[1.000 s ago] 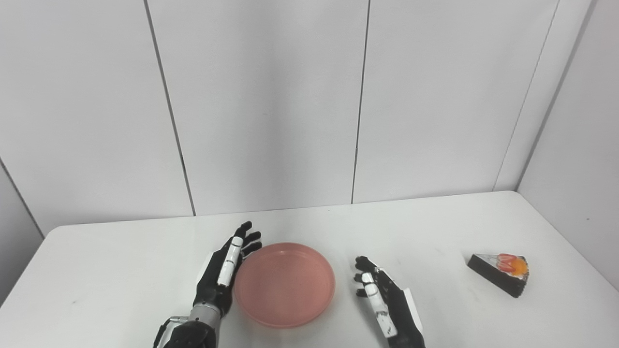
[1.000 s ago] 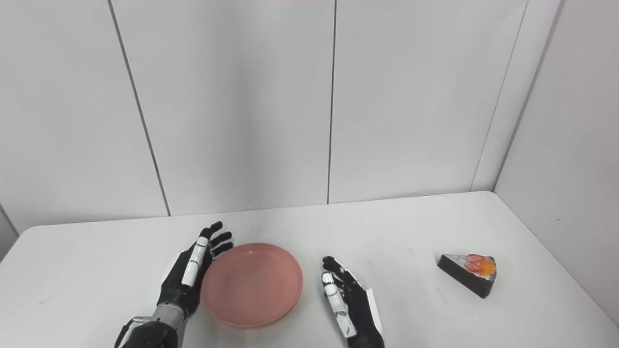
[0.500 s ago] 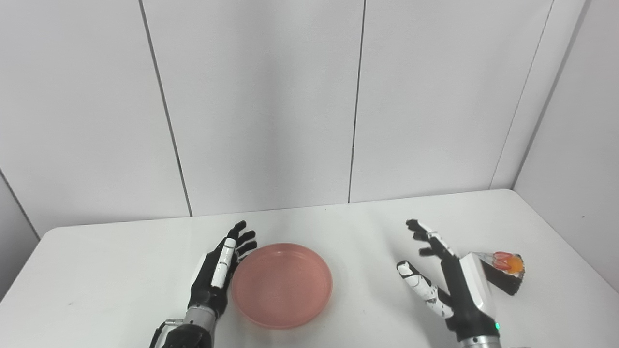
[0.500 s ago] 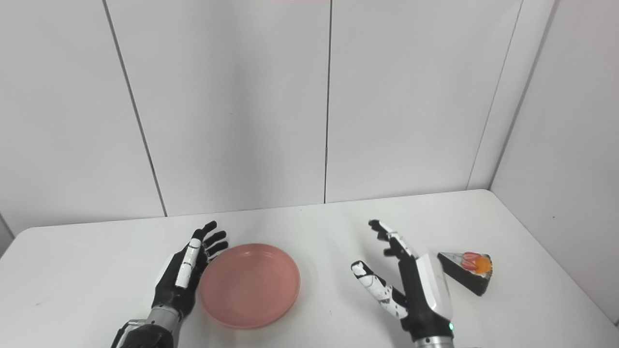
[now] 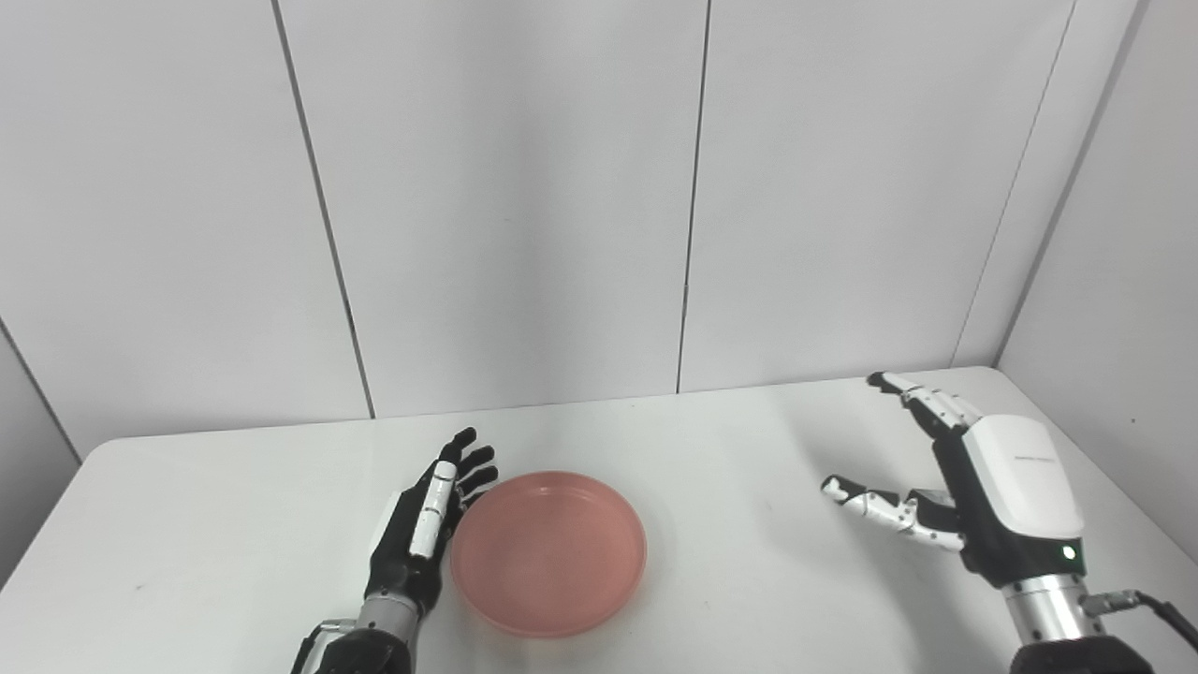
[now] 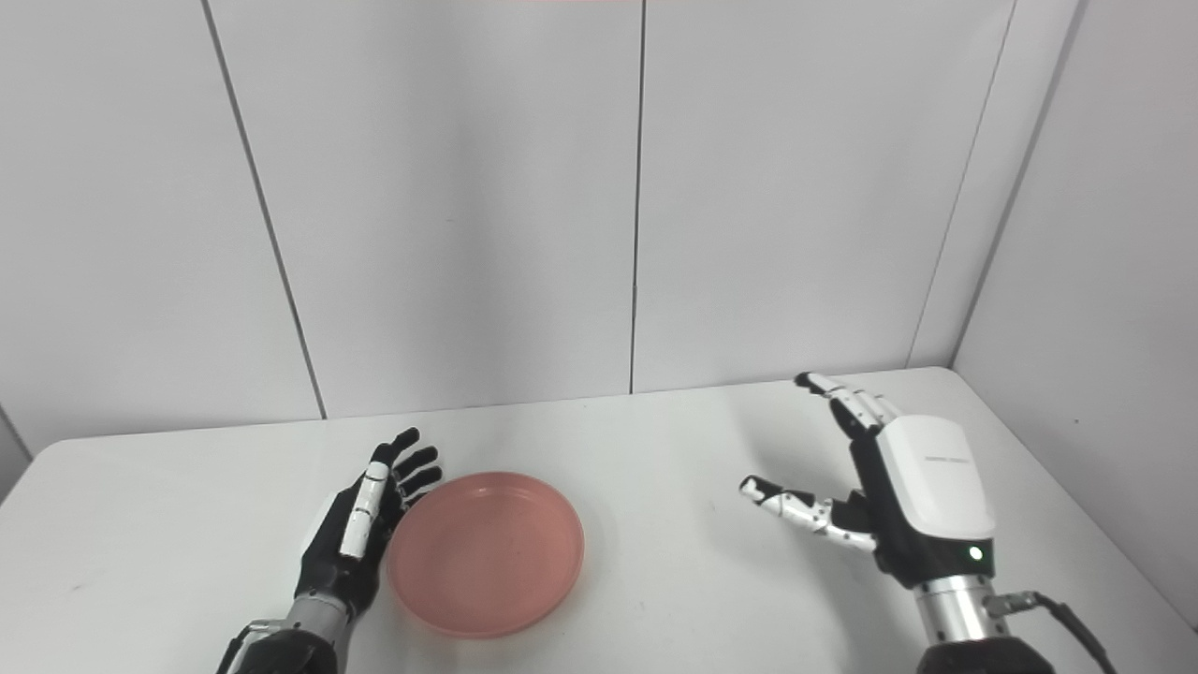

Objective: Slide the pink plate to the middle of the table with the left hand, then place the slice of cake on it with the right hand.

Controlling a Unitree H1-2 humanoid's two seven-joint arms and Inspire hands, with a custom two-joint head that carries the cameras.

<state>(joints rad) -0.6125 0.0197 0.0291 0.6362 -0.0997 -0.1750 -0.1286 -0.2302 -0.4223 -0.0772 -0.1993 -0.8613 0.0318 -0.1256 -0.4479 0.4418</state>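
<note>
We see the pink plate (image 5: 548, 552) lying flat near the middle of the white surface (image 5: 206, 524), its left rim just beside our left hand (image 5: 419, 534); that hand rests edge-on with fingers straight and slightly apart, holding nothing; our right hand (image 5: 973, 487) is raised over the surface's right side, well apart from the plate, fingers spread wide, thumb stuck out, empty; the cake slice cannot be seen, hidden behind that hand; the plate is round, shallow, smooth and matte.
</note>
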